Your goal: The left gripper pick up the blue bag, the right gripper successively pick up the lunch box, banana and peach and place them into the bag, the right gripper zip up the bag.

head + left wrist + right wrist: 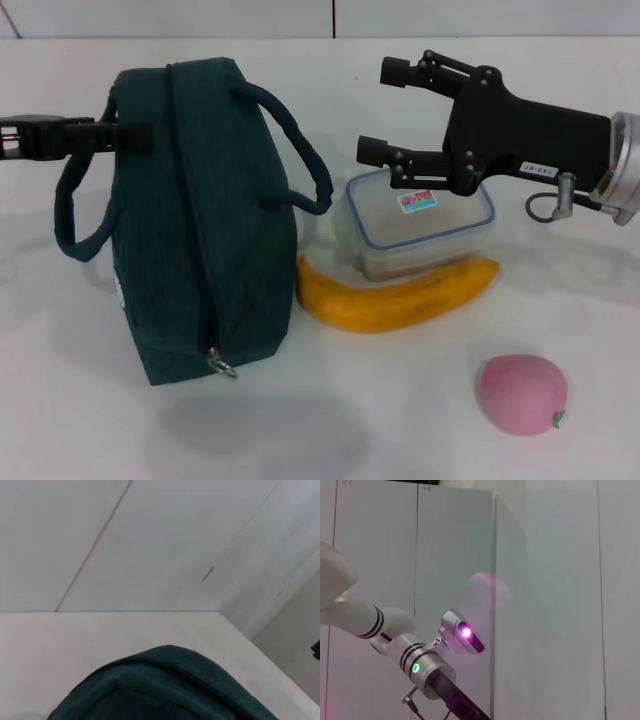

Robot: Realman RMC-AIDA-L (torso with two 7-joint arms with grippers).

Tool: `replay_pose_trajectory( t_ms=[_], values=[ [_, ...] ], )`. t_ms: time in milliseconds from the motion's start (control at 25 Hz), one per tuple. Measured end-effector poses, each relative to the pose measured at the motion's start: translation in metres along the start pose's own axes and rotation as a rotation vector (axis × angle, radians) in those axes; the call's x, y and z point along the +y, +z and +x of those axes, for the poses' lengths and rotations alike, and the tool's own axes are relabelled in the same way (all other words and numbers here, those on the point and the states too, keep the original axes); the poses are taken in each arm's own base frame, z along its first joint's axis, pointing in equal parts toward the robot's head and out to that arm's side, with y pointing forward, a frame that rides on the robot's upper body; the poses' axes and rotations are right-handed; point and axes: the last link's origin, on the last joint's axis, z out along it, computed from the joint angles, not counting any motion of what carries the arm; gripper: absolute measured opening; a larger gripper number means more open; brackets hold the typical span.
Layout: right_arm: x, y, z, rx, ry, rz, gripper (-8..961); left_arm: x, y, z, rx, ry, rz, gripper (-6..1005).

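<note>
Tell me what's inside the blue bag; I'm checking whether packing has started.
Nothing can be seen inside: the blue bag stands zipped shut, hiding its interior. The lunch box, banana and peach lie outside on the table.

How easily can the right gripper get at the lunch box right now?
Probably easily. The right gripper hovers with jaws open well above the lunch box, whose lid is uncovered; the banana only lies against its near side.
</note>
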Motion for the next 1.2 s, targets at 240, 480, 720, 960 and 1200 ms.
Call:
replay_pose_trajectory(
  t_ms=[240, 480, 720, 960, 1200],
  values=[
    [0.001, -0.002, 0.001, 0.002, 0.007, 0.003, 840, -0.004, -0.003, 0.0, 0.056, 0.062, 0.03, 758],
    [0.003, -0.006, 0.004, 0.001, 0.014, 0.011, 838, -0.006, -0.004, -0.003, 0.079, 0.106, 0.042, 755],
    [0.004, -0.005, 0.004, 0.0, 0.016, 0.009, 836, -0.01, 0.0, -0.002, 0.079, 0.116, 0.074, 753],
    [0.006, -0.009, 0.007, -0.008, 0.037, 0.031, 834, -0.011, 0.001, 0.001, 0.109, 0.147, 0.08, 746],
    [0.01, -0.018, 0.015, -0.019, 0.077, 0.079, 832, -0.011, 0.003, 0.002, 0.089, 0.182, 0.08, 701]
  ],
)
